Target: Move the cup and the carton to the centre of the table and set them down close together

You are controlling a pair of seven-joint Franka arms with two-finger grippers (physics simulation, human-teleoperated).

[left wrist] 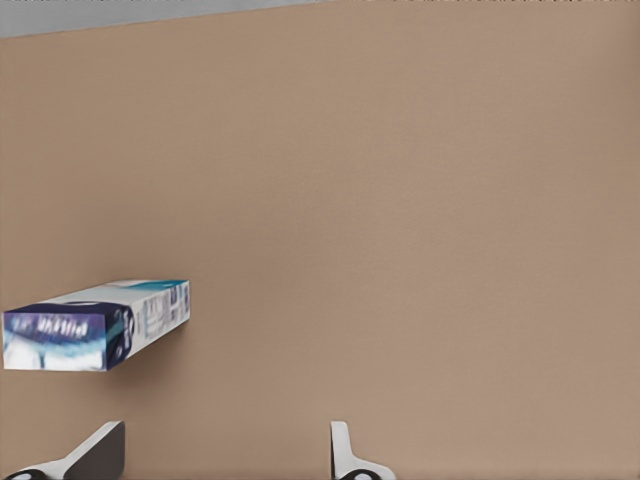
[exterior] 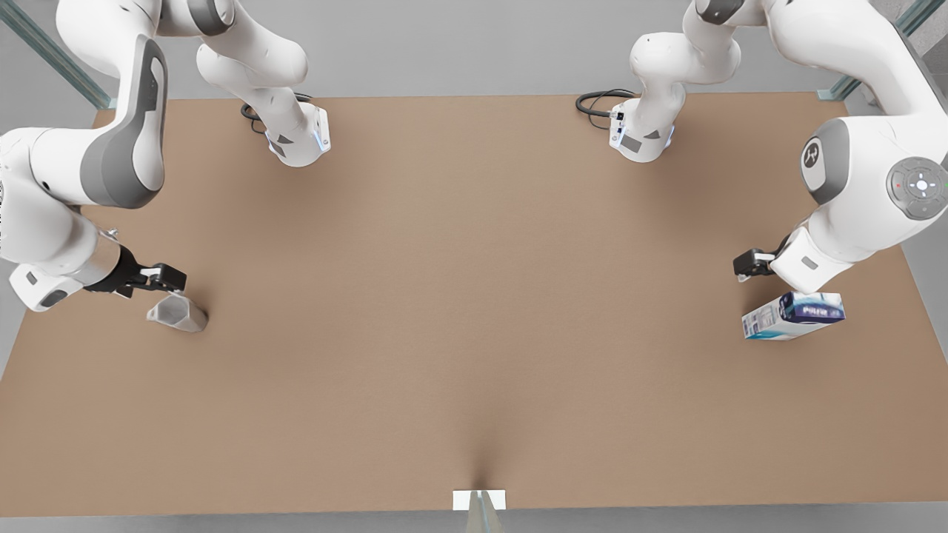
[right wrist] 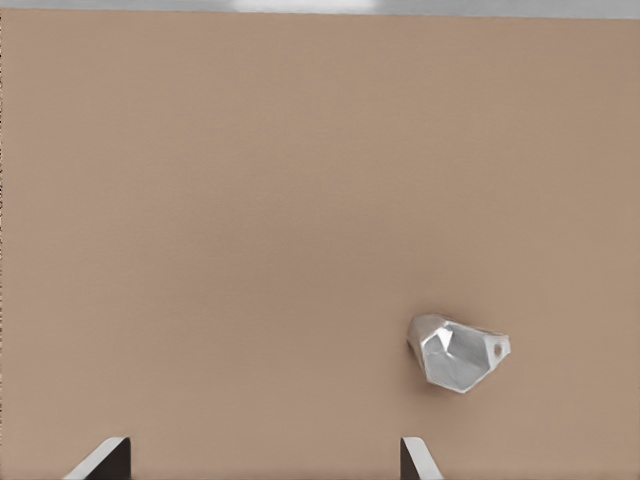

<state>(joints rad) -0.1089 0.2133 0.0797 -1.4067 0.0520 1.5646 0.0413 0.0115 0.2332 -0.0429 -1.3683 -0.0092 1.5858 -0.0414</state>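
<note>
On the table [exterior: 459, 296], the right gripper [exterior: 164, 276] hovered at nine o'clock, fingers [right wrist: 105, 458] spread and empty, just above the cup [exterior: 178, 314]. At three o'clock the left gripper [exterior: 749, 263], fingers [left wrist: 345, 455] spread, hung beside the carton [exterior: 792, 315].

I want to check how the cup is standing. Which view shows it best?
The right wrist view: the cup stands upright on the table, facets plain, ahead of the open right gripper. The front view shows it partly beside that gripper.
</note>
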